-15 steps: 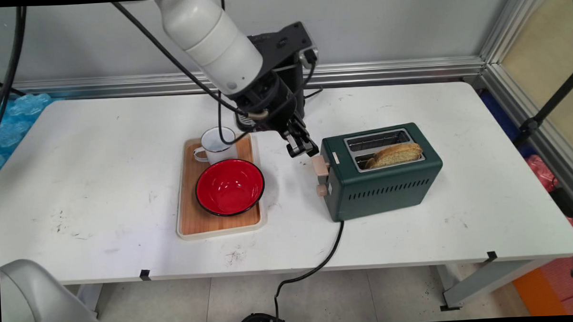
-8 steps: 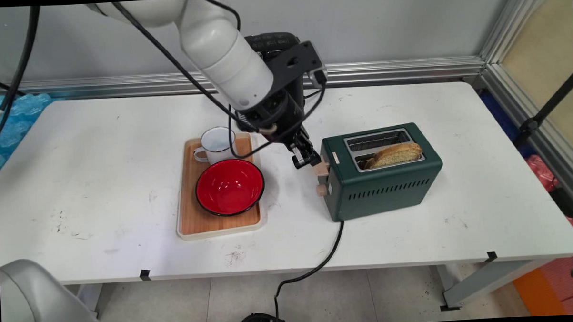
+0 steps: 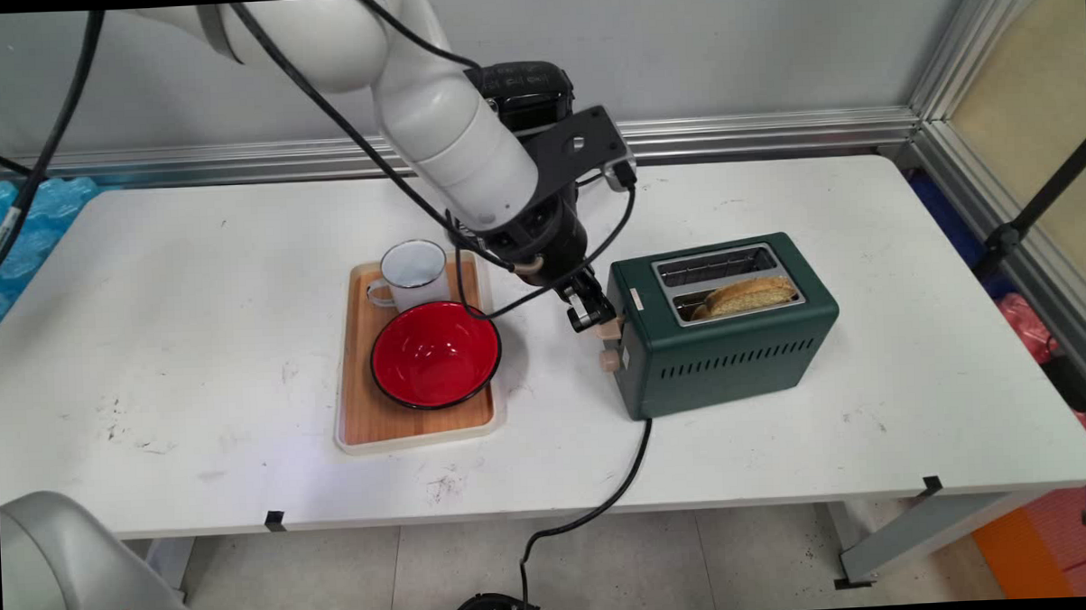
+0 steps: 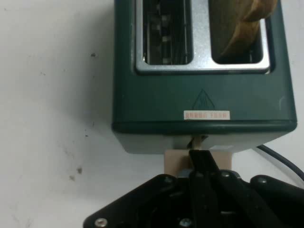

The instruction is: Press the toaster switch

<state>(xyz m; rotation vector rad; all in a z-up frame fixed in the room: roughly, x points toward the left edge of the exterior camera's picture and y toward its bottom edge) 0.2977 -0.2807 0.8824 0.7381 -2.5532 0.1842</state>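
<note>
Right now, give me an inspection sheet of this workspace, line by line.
Surface: white table, scuffed with dark marks.
Job's things: green toaster, bread slice in its near slot, far slot empty; beige lever and knob on its left end.
Clutter: wooden tray holding red bowl and white mug.
Grippers: gripper shut, its tip on the lever.
Cables: toaster cord drops off the near edge; black cables hang from the arm.
Surroundings: grey wall, aluminium framing.
</note>
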